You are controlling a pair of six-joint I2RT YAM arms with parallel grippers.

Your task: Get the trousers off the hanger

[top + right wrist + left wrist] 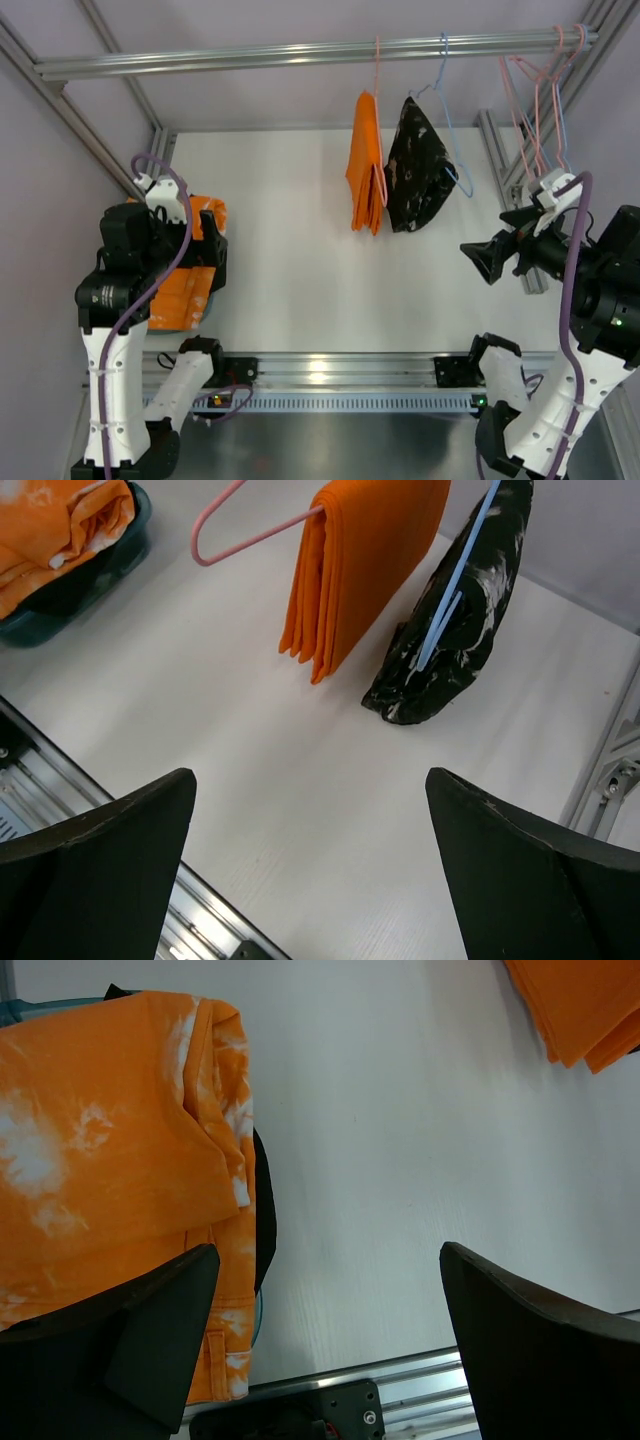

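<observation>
Left arm point(112, 390): white plastic shell on the link nearest the rail point(330, 370), black joint housings further from it. Black base block point(200, 357) sits right at the rail. Purple cable point(170, 215) runs the full length, w/ a loop and a white connector at the end furthest from the rail.

Right arm point(560, 420): same build, white shell nr the rail and black motor sections beyond. Its own purple cable point(572, 300) runs alongside. Small green LED on the black housing, and another green dot on its base by the rail.

Left jaws: matte dark, wedge-shaped fingers point(520, 1350) w/ flat angled faces. Right jaws: same dark wedge fingers point(530, 870), edges slightly scuffed.
</observation>
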